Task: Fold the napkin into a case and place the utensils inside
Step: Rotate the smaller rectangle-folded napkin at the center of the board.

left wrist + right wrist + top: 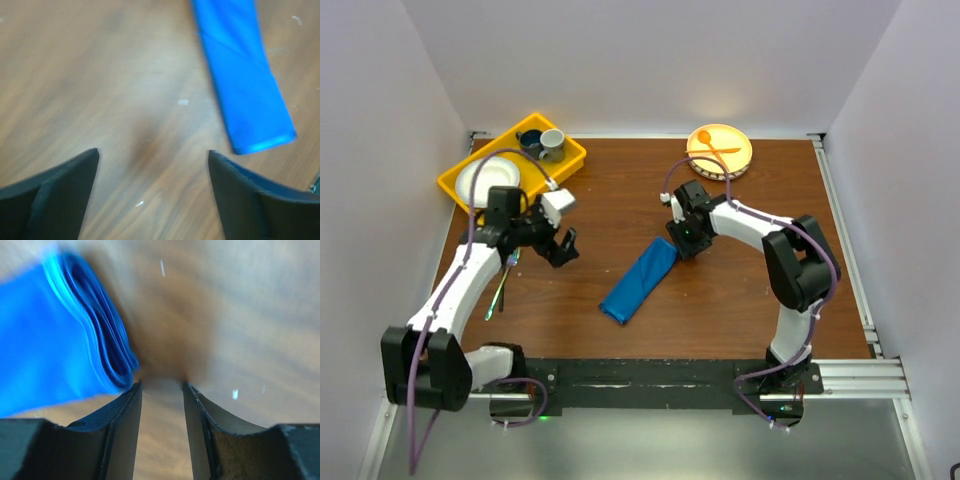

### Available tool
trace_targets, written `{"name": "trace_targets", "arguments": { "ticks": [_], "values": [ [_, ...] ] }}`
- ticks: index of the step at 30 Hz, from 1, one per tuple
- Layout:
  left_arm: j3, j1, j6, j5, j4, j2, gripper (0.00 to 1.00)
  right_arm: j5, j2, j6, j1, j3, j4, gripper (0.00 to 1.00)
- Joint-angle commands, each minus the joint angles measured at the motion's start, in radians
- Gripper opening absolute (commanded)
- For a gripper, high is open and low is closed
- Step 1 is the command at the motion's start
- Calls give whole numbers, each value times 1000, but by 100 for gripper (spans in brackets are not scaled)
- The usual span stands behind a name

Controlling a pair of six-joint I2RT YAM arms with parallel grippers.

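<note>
One blue case [640,279] lies slantwise in the middle of the counter [720,310]. My right claw [161,386], narrowly parted and empty, sits just beside its far open end. My left claw [152,151] gapes wide, empty, left of the case. The utensils [496,297] lie near the left edge, partly under that arm. A yellow tray [455,185] occupies the far left corner.

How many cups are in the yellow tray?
2. A dark blue cup at the far end of the yellow tray, a grey cup just right of it. The left arm might hide another.
</note>
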Motion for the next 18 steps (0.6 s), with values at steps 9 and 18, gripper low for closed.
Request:
{"name": "trace_targets", "arguments": {
  "ticks": [9,18],
  "values": [
    [70,424,-121,-61,-62,10,100,-67,282,38,58,393,110,45],
    [162,552,171,-137,-212,192,77,27,111,-77,56,406,95,70]
  ]
}}
